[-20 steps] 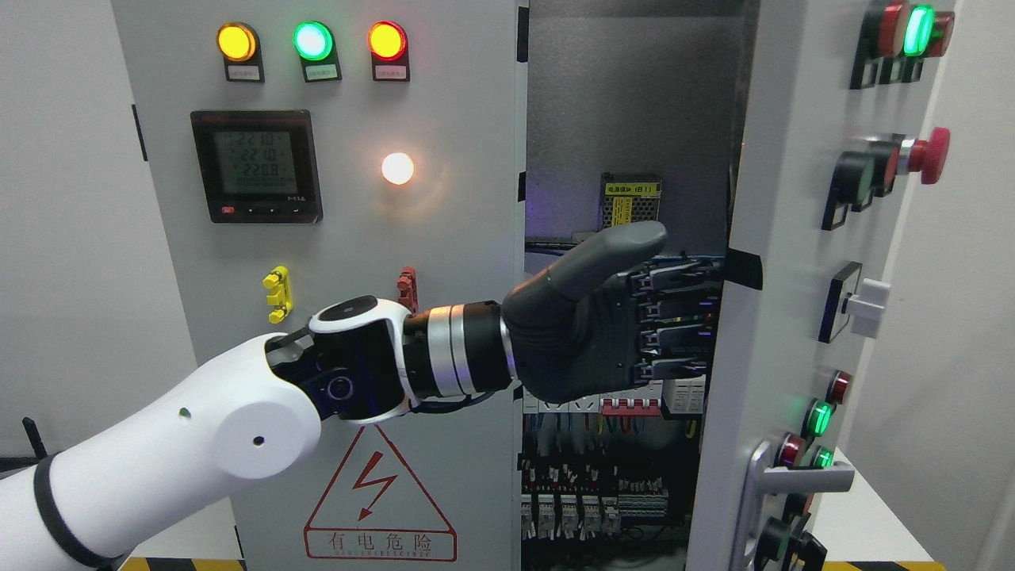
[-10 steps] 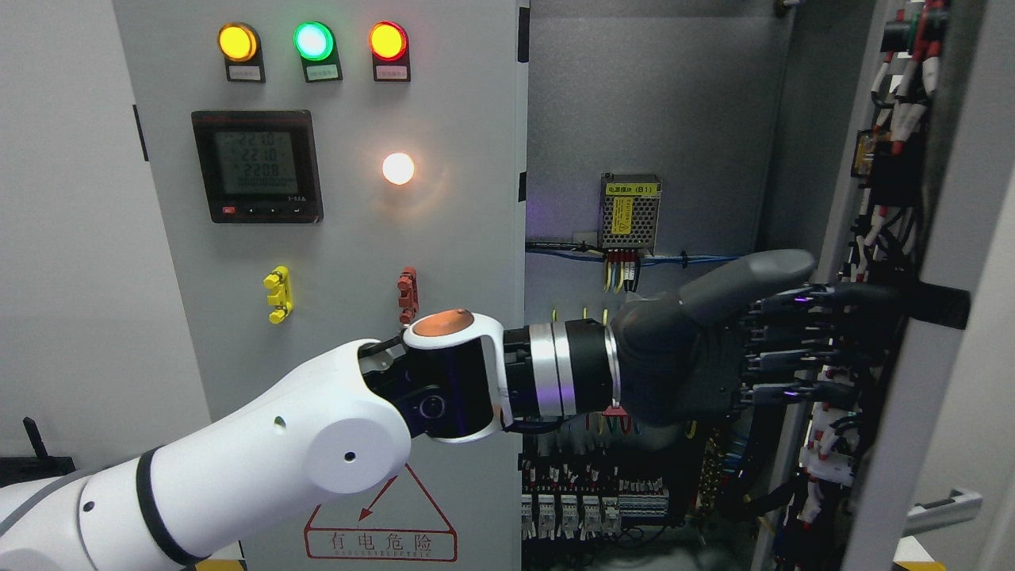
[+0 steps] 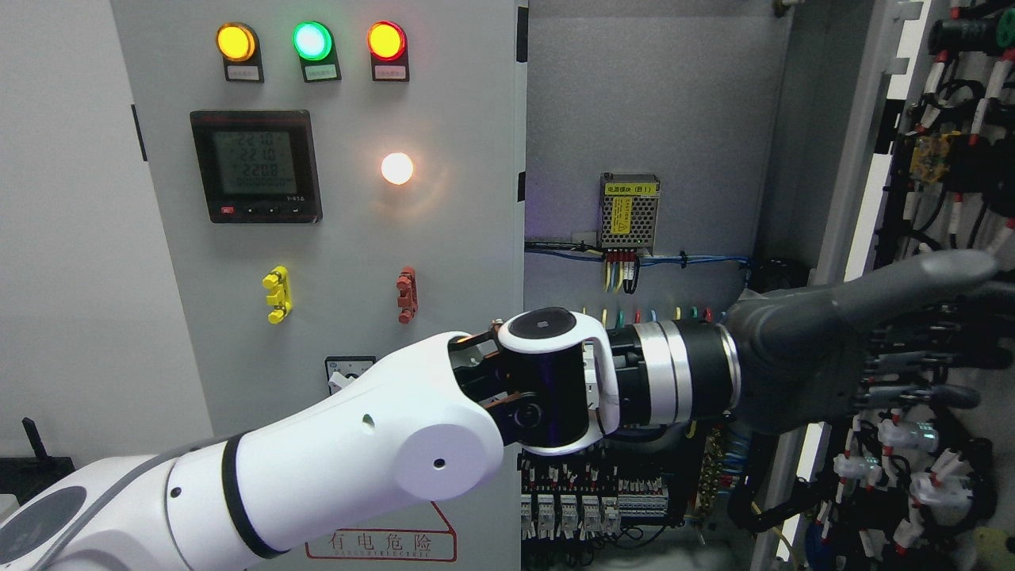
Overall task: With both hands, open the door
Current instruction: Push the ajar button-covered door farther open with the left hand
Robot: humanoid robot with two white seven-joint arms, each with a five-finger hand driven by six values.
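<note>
One arm in the shot, the left one, coming in from the bottom left corner and reaching across in front of the cabinet. The left hand (image 3: 864, 357) is dark grey, thumb sticking out straight toward the right, fingers (image 3: 912, 373) laid flat against the inner side of the right door (image 3: 944, 238), pressing on it rather than gripping anything, so the hand's released and flat. That door is swung wide to the right of the cabinet opening, and you're looking at its back side full of black wiring and white connectors.

Left of the hand, the left door (image 3: 357, 238) of the cabinet is closed. It carries three lamps (image 3: 312, 41) along the top (yellow, green, red), a digital meter (image 3: 256, 166) below them, a glowing white light (image 3: 397, 168) just right of the meter, and a yellow (image 3: 276, 294) and a red clip (image 3: 406, 294) lower down. A red warning triangle sticker (image 3: 381, 543) peeks out under the arm.

Deeper in, behind the hand, the cabinet interior shows a small power supply (image 3: 630, 204) with a yellow label on the back panel, blue cables (image 3: 698, 258) running right from it, and rows of breakers (image 3: 571, 507) at the bottom
</note>
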